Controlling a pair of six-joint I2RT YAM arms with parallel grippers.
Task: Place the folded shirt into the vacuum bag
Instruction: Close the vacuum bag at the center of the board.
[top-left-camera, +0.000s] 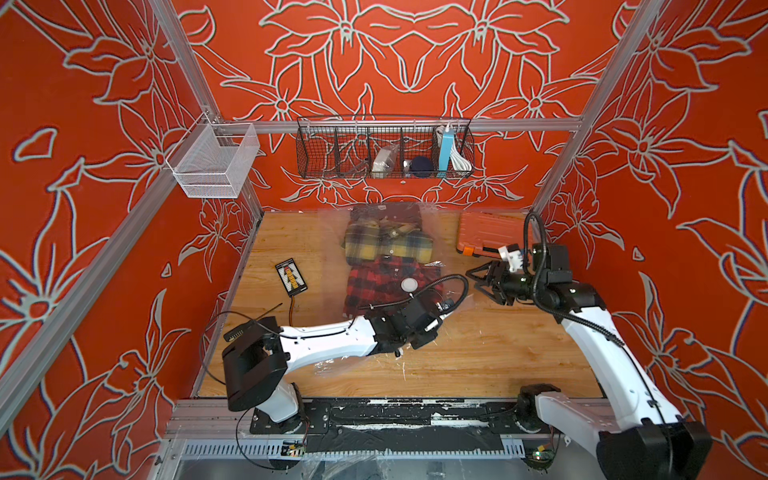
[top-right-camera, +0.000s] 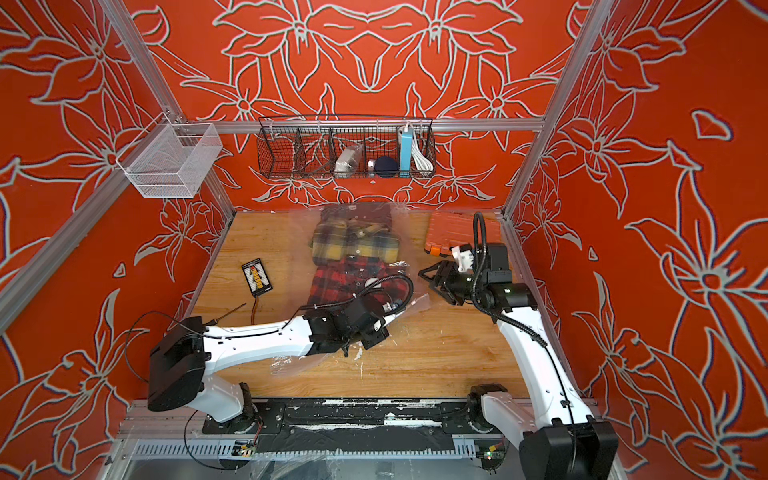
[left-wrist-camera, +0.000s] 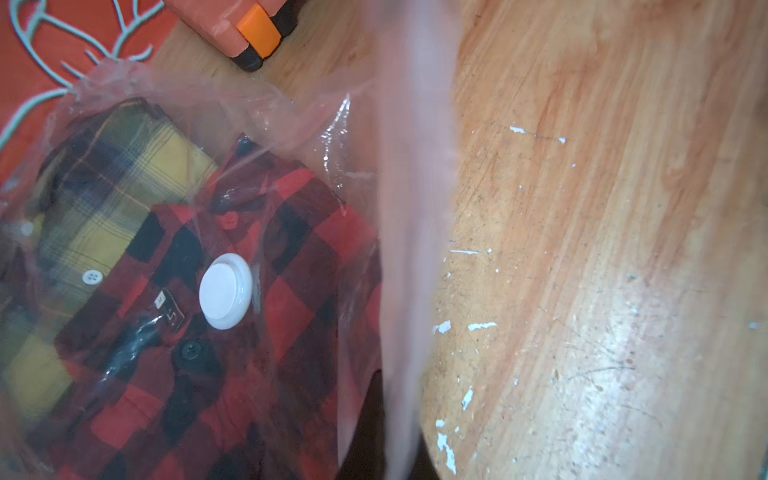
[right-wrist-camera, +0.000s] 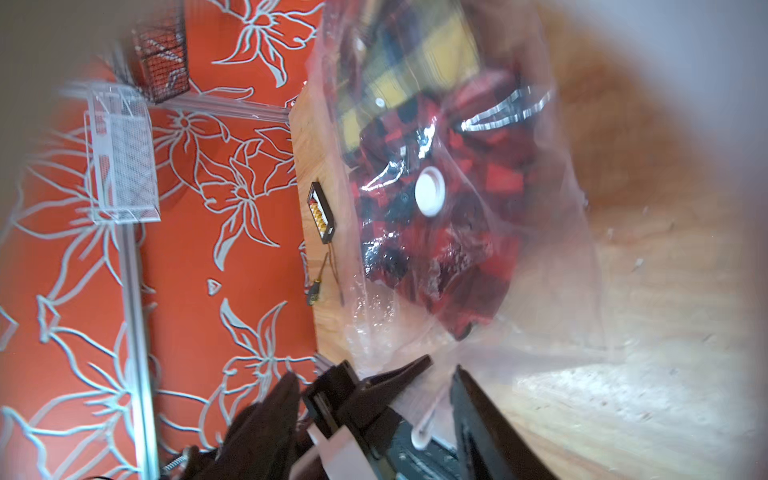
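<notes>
l hand (top-left-camera: 442, 316) is clamped tight on the near corner of the vacuum bag (left-wrist-camera: 249, 95), pinching clear film. a white strip of the bag's edge shows right at the hand, and in the l wrist view the film runs off it as a blurred pale band. the bag lies on the bench (top-left-camera: 498, 353), stretching away from the l hand toward the back wall. just beyond the l hand, under the film and inside the bag, sits the folded red-black plaid shirt (top-left-camera: 374, 291), w/ the bag's white round valve (top-left-camera: 409, 285) on top of it. farther from the hand, also in the bag, is a yellow plaid shirt (top-left-camera: 386, 241), touching the red one. r hand (top-left-camera: 478, 280) hovers near the l hand, just beside the bag's side edge, jaws spread wide & holding nothing in both top views. in the r wrist view film sits right by its fingertips (right-wrist-camera: 411, 368); cant tell if they touch. behind the r hand is an orange case (top-left-camera: 486, 232). across the bag from the r hand lies a small black card (top-left-camera: 291, 277).
</notes>
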